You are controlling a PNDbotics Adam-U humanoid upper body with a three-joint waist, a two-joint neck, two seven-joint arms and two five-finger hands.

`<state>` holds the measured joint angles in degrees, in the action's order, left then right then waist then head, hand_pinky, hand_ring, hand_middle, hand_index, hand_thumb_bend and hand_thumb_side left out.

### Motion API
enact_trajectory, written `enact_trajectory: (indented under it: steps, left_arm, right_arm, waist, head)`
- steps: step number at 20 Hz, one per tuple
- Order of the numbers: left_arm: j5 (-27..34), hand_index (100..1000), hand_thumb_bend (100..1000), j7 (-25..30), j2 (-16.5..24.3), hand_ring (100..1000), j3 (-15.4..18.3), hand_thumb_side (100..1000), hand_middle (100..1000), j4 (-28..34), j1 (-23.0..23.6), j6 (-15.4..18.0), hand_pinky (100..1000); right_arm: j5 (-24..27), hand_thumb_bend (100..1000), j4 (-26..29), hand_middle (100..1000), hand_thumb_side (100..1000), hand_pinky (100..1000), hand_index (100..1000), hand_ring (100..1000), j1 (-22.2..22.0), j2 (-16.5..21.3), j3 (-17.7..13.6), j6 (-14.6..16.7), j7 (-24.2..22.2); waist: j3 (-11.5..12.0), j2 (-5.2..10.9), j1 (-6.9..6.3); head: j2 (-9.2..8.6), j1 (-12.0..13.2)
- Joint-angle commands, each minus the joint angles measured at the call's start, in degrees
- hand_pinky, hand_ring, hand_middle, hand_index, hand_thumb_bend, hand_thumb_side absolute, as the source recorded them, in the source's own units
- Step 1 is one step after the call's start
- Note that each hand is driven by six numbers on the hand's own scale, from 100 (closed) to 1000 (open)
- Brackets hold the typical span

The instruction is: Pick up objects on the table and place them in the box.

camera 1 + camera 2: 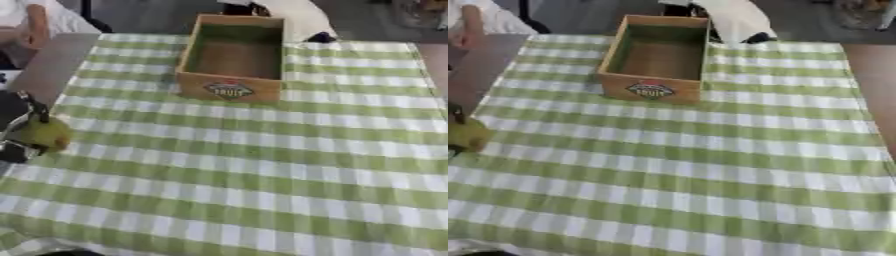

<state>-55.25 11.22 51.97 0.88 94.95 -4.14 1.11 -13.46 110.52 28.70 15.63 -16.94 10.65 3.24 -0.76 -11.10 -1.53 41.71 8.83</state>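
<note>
left hand [26, 132] gripping green fruit [44, 135], box [232, 55]

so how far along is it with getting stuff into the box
Nothing looks placed yet: the wooden box shows a bare floor. In hand: the left hand at the view's left edge is curled round a yellow-green fruit. Left: carrying it to the box and releasing.

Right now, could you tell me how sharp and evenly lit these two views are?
Left eye view: soft throughout, the box label smeared, the left hand and its yellow-green fruit blurred at the edge. Right eye view: equally soft, the fruit cut off at the left border; lighting even on the checked cloth, no glare.
</note>
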Motion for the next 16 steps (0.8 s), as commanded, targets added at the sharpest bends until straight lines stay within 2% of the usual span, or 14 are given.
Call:
enact_trajectory:
  steps: [1, 5, 9, 13, 16]
  left_arm:
    - [1.56, 415, 464, 0.86, 3.42, 352, 1.12, 100, 262, 2.76, -1.03, -0.06, 205]
    - [2.58, 420, 462, 1.61, 4.89, 357, 1.51, 100, 269, 5.48, -2.71, -0.18, 209]
    - [3.86, 424, 461, 2.03, 6.74, 359, 0.08, 100, 273, 7.89, -7.62, 0.8, 209]
    - [5.03, 426, 434, 3.04, 6.21, 358, -3.29, 100, 290, 9.45, -16.15, 3.03, 198]
    - [6.7, 421, 397, 3.94, 2.7, 352, -5.74, 100, 294, 9.36, -24.65, 4.72, 168]
  right_arm:
    - [0.27, 100, 1.02, 647, 621, 934, 837, 798, 0.53, 0.72, -0.3, -0.14, 0.06]
    - [0.24, 100, 1.15, 645, 622, 934, 837, 798, 0.46, 0.72, -0.3, -0.22, 0.09]
    - [0.16, 100, 1.23, 644, 622, 933, 836, 798, 0.58, 0.74, -0.1, -0.23, 0.05]
    - [0.11, 100, 1.14, 644, 621, 932, 836, 798, 0.9, 0.66, 0.38, -0.11, -0.2]
    - [0.17, 100, 0.99, 644, 620, 932, 836, 798, 1.07, 0.47, 0.73, 0.05, -0.44]
  waist:
    - [-0.01, 0.76, -0.23]
    - [-0.1, 0.86, -0.4]
    - [-0.36, 1.14, -0.55]
    - [-0.76, 1.47, -0.6]
    - [-1.0, 1.7, -0.5]
  head:
    - [-0.33, -0.23]
    - [-0.37, -0.32]
    - [-0.22, 0.21]
    - [-0.05, 1.01]
    - [-0.06, 1.52]
